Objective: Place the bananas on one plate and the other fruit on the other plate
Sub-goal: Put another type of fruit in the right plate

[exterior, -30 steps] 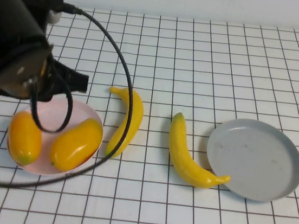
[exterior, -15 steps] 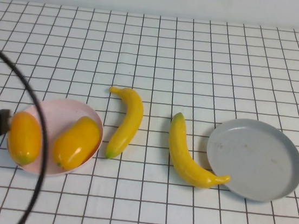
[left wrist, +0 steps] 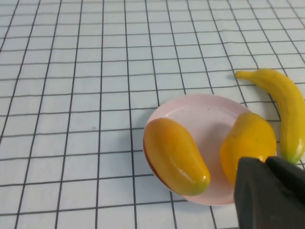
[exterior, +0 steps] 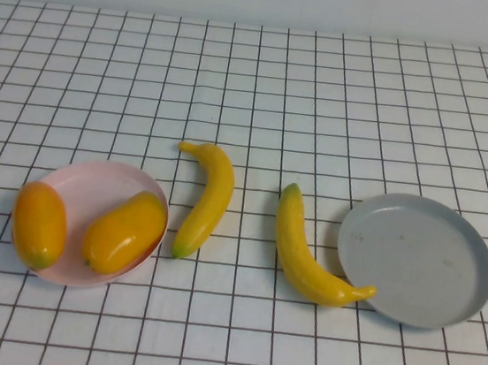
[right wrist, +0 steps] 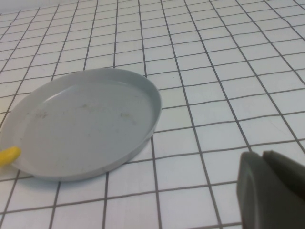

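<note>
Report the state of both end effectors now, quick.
Left end effector: by the pink plate, holding nothing; shut.
Right end effector: by the grey plate, holding nothing; shut.

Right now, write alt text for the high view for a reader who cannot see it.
Two orange-yellow fruits lie on a pink plate at the left of a gridded table. Two bananas lie on the table between it and an empty grey plate at right. Neither the left pincer nor the right pincer appears here.

Two mangoes [left wrist: 175,155] on pink plate [left wrist: 198,112], banana [left wrist: 283,105] beside, left end effector [left wrist: 269,193] near.
</note>
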You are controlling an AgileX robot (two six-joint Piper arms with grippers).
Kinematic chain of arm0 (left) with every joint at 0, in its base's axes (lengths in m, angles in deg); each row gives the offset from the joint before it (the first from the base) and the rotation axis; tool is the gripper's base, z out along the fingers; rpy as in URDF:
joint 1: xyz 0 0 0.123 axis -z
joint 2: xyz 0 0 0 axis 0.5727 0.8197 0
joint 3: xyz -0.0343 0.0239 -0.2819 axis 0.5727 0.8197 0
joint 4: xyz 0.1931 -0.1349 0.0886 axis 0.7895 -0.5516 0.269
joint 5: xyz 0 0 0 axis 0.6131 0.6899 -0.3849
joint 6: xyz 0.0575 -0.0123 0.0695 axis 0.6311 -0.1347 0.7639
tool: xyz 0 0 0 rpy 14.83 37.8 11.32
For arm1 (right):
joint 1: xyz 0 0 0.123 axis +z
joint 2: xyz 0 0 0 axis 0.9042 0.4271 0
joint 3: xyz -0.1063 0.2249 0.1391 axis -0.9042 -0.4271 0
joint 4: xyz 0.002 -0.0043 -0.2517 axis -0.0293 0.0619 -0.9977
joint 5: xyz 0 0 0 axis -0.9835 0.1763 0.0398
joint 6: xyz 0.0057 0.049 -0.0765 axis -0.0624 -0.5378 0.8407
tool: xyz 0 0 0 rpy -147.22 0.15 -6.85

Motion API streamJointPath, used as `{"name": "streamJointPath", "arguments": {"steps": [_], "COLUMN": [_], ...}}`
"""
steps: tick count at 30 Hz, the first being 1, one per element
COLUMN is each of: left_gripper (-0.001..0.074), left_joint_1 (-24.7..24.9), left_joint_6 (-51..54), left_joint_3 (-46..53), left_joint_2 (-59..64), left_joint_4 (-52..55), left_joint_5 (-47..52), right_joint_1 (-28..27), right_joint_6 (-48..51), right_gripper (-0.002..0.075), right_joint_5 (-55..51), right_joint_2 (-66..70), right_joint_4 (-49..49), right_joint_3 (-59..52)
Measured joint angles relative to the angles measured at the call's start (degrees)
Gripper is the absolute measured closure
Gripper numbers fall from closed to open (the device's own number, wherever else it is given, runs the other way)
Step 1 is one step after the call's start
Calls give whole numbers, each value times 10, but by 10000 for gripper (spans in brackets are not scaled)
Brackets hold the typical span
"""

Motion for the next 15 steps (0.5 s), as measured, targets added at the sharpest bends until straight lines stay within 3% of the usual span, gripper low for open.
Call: {"name": "streamJointPath", "arguments": {"steps": [7, 15], "left_gripper": [737, 737], "left_joint_1": [-127, -322], "left_joint_6": [36, 274], "left_joint_3": [107, 170], "left_joint_2": [-121, -268], "left_joint_4": [-31, -166], "left_joint_5": [-127, -227], "right_joint_1": [0, 0], "right_joint_6": [0, 0], "right_gripper": [742, 742], "right_joint_5": [0, 0], "right_joint_2": [0, 0], "right_joint_4": [0, 0], "right_joint_3": [0, 0]}}
